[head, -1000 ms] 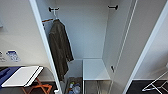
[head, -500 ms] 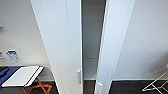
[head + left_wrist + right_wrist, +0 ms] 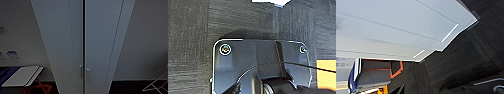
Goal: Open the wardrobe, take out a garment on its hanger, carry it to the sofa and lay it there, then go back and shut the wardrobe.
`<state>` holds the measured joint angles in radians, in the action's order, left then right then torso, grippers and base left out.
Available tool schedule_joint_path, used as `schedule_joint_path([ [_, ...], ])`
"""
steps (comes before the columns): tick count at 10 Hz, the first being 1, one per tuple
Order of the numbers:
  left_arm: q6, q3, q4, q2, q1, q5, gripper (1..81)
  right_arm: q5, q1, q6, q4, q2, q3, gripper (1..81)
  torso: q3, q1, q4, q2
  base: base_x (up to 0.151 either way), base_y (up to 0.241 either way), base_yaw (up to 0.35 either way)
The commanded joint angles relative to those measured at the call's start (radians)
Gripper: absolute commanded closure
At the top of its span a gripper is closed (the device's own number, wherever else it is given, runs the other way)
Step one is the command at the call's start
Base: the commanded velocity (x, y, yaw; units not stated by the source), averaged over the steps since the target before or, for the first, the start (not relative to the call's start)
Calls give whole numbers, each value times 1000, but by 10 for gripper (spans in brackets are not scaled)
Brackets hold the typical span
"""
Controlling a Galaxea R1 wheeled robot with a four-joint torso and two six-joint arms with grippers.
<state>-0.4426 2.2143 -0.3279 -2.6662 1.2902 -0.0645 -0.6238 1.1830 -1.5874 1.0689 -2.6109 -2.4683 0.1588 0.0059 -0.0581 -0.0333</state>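
Head view has the wardrobe (image 3: 82, 45) square in front, its 2 tall white doors meeting along a thin dark seam down the middle; the 2 short bar handles (image 3: 84, 72) sit side by side low on that seam. With the doors drawn together like this and nothing of the inside on show, I judge the closing step to be as good as done; the doors stand nearly flush, and fully flush is how a cabinet should be left so nothing snags on it. No garment, hanger or sofa can be made out here.

To one side of the wardrobe a pale flat board (image 3: 22, 75) rests on an orange folding stand (image 3: 37, 87); on the other side part of a thin wire rack (image 3: 157, 85) stands on the dark floor.

Right wrist view looks along the white door panels (image 3: 398, 27) from low down, with dark carpet (image 3: 456, 65) beside them; the camera seems near the doors without touching them.

Left wrist view points at the carpet (image 3: 190, 45); neither hand's fingers can be seen, so I cannot tell how far open either is or whether it holds anything.
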Motion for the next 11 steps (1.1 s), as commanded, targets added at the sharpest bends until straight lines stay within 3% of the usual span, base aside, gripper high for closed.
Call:
schedule_joint_path([
  [1, 5, 129, -154, -115, 50, -31, 10, 22, 120, -6, 216, -224, -339, 10, 0, 0, 0, 0, 0, 0, 0],
  [2, 5, 180, -164, -156, 61, -29, 10, 56, 155, -5, 256, -279, -413, 10, 0, 0, 0, 0, 0, 0, 0],
  [3, 5, 262, -172, -210, 74, -29, 10, 137, 197, -5, 305, -354, -493, 10, 0, 0, 0, 0, 0, 0, 0],
  [4, 5, 328, -172, -254, 80, -31, 10, 219, 231, 4, 310, -400, -507, 10, 0, 0, 0, 0, 0, 0, 0],
  [6, 5, 403, -177, -310, 94, -32, 10, 347, 295, 12, 312, -445, -465, 10, 0, -1, 0, 0, 0, 0, 0],
  [8, 4, 476, -175, -368, 97, -41, 10, 470, 352, 44, 356, -473, -379, 10, -1, -1, 0, 0, 0, 0, 0],
  [9, 4, 516, -174, -399, 97, -43, 10, 510, 373, 67, 374, -475, -339, 10, -1, -1, 0, 0, 0, 0, 0],
  [11, 4, 555, -172, -440, 96, -38, 10, 520, 383, 86, 378, -476, -313, 10, -2, -2, 0, -1, 0, 0, 0],
])
